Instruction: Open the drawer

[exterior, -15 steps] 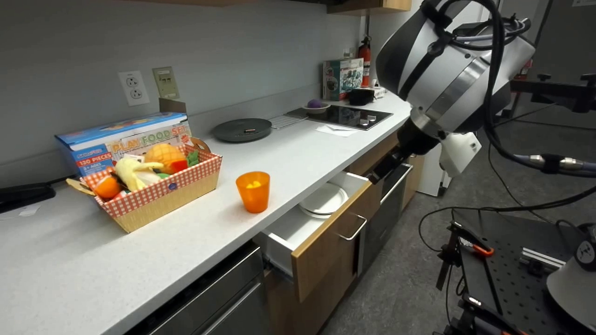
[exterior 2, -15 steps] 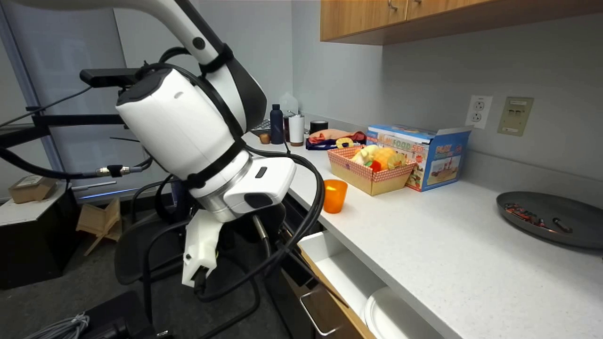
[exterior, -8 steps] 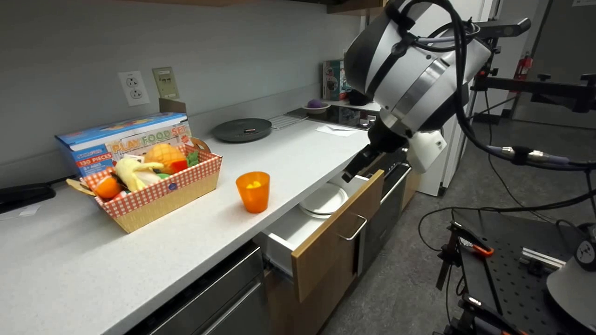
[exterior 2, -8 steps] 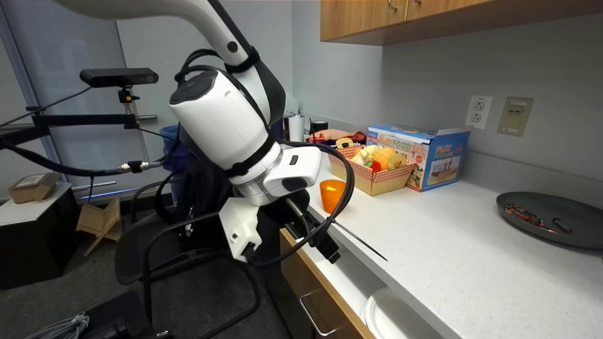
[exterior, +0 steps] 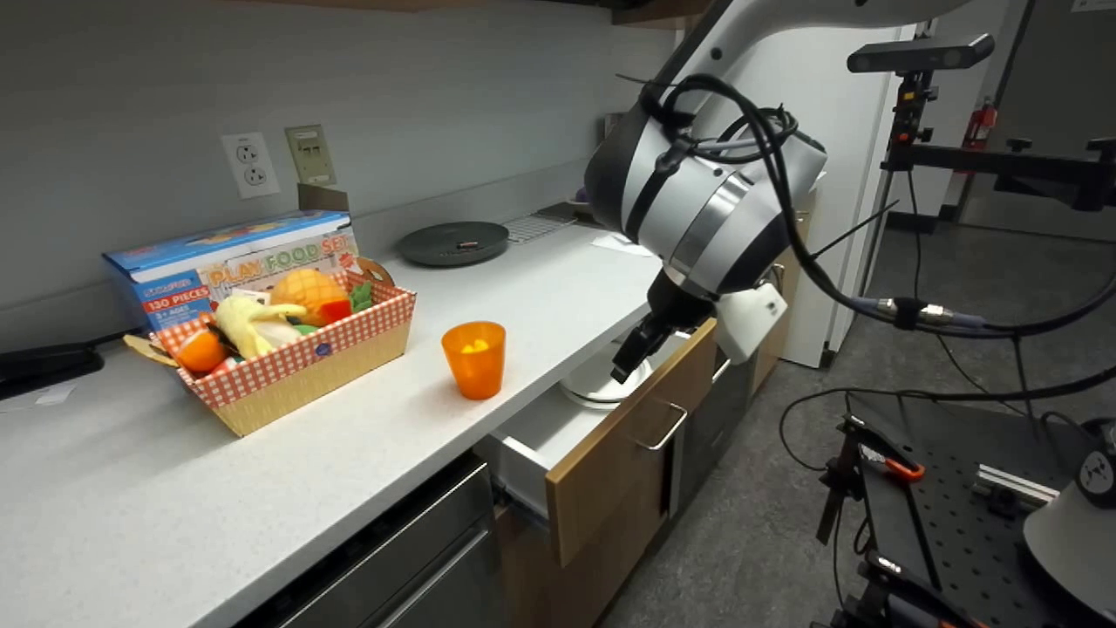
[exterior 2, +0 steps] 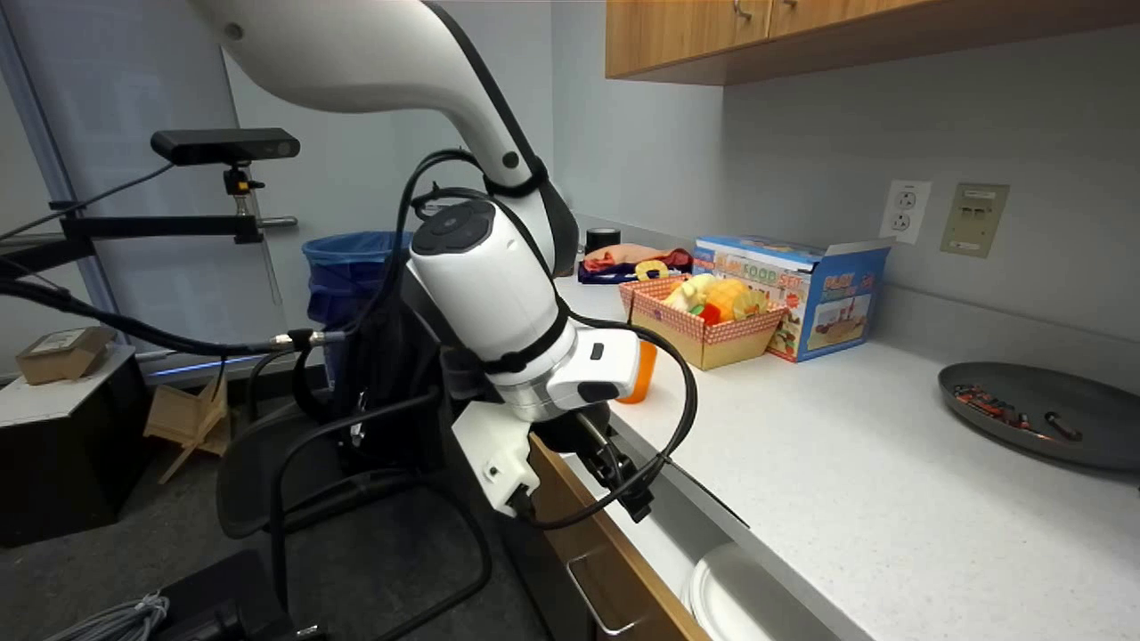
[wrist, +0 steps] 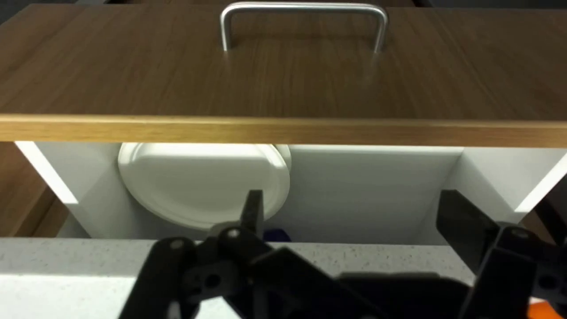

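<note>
The drawer [exterior: 610,458] stands pulled out, its brown wood front facing the floor side and its white interior showing, with white plates [exterior: 600,371] inside. Its silver bar handle [exterior: 669,431] is free. The drawer also shows in an exterior view [exterior 2: 550,499] and in the wrist view [wrist: 301,84], with the handle [wrist: 303,6] at the top edge. My gripper [wrist: 352,195] is open with nothing between its fingers. It hangs over the drawer opening, behind the front panel, in both exterior views [exterior: 622,375] [exterior 2: 638,506]. I cannot tell whether the fingertips reach below the rim.
The white countertop [exterior: 540,296] edge lies along the drawer, close to the gripper. An orange cup [exterior: 475,359] stands near that edge. A basket of toy food [exterior: 305,366] and a dark pan [exterior: 453,242] are farther back. A stainless appliance [exterior: 418,558] adjoins the drawer.
My gripper has moved from the drawer's far end and front edge to over its interior. The drawer stays pulled out and looks unmoved.
</note>
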You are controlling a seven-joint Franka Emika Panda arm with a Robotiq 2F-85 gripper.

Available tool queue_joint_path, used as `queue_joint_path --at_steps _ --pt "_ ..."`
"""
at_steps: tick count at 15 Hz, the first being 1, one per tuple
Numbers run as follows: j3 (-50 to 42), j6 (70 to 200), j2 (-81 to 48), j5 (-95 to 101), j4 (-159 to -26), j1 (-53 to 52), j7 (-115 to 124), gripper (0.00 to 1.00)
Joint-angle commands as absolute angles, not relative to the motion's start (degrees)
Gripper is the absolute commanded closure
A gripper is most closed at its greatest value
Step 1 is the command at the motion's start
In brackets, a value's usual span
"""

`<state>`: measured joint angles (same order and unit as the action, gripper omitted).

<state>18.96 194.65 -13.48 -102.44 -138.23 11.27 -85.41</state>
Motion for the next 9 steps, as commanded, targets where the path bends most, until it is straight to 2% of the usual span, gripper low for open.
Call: queue_joint_path --at_steps 1,9 --pt "18.9 196.53 -19.88 -101.49 -132.92 11.37 -85.84 0.0" --pt "18.66 196.93 -25.15 -101.3 -129.42 12.01 -86.47 0.0"
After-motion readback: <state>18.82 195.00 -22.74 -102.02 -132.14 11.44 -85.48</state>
